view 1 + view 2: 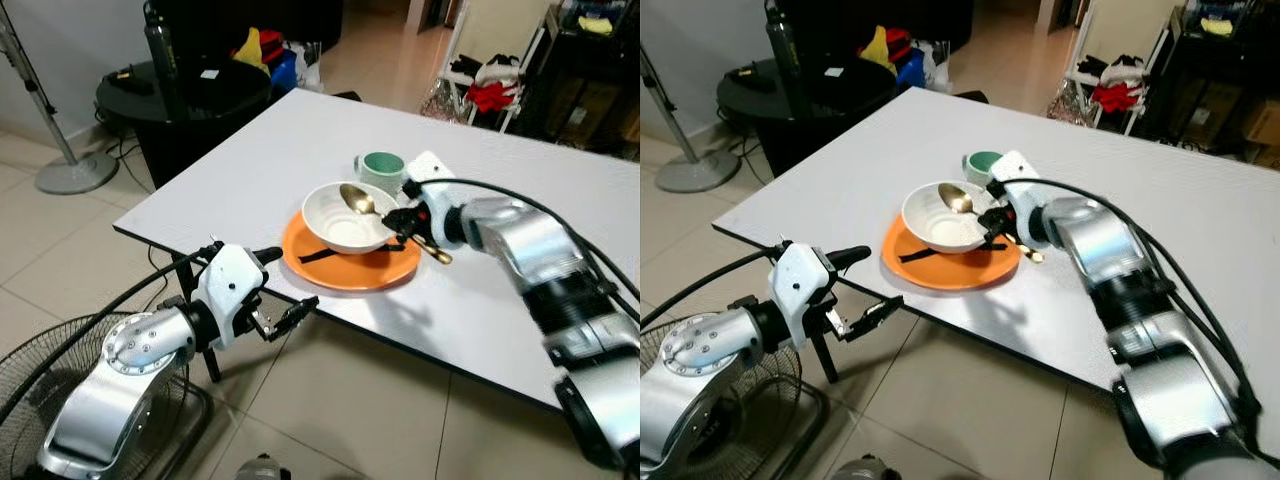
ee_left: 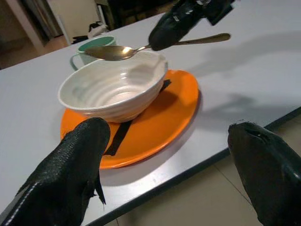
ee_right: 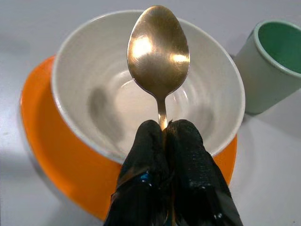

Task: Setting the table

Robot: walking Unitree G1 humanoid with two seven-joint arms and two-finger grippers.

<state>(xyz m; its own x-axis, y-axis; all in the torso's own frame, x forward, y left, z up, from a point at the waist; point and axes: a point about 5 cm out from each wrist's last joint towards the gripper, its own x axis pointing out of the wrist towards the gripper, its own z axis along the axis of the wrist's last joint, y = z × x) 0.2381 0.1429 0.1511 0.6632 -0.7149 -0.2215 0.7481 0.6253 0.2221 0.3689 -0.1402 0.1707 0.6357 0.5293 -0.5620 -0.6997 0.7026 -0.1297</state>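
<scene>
A white ribbed bowl point(image 1: 345, 217) sits on an orange plate point(image 1: 350, 262) near the table's front edge, with a green mug point(image 1: 381, 170) just behind it. My right gripper point(image 1: 404, 222) is shut on a gold spoon point(image 3: 159, 52), holding its scoop over the bowl while the handle sticks out behind the fingers. My left gripper point(image 1: 290, 285) is open, level with the table's front edge and a little left of the plate, with nothing between its fingers point(image 2: 70, 174).
The white table point(image 1: 250, 170) has bare room to the left and right of the plate. A fan point(image 1: 40, 360) stands on the floor under my left arm. A black round side table point(image 1: 185, 95) and a stand base point(image 1: 75, 172) sit at the back left.
</scene>
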